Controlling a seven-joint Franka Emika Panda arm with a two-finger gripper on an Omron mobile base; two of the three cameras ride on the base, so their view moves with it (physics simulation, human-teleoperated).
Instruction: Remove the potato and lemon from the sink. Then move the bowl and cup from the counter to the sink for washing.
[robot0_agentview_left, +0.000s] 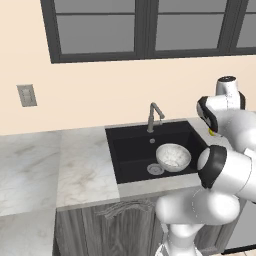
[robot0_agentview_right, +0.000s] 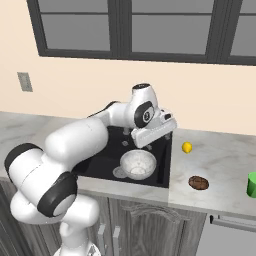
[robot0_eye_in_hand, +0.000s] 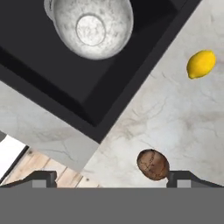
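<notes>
Marble table (robot0_agentview_right: 220, 165) carries the lemon (robot0_agentview_right: 187, 147), potato (robot0_agentview_right: 199, 182) and green cup (robot0_agentview_right: 251, 184); the marbled bowl (robot0_agentview_right: 138, 164) sits in the black sink (robot0_agentview_right: 107, 159). Above the sink's right rim, the tool (robot0_agentview_right: 152, 131) hangs spread, holding nothing.

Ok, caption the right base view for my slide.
Open gripper hangs over the sink's right edge; bowl sits in the basin, lemon and potato lie on the counter, cup at far right.
</notes>
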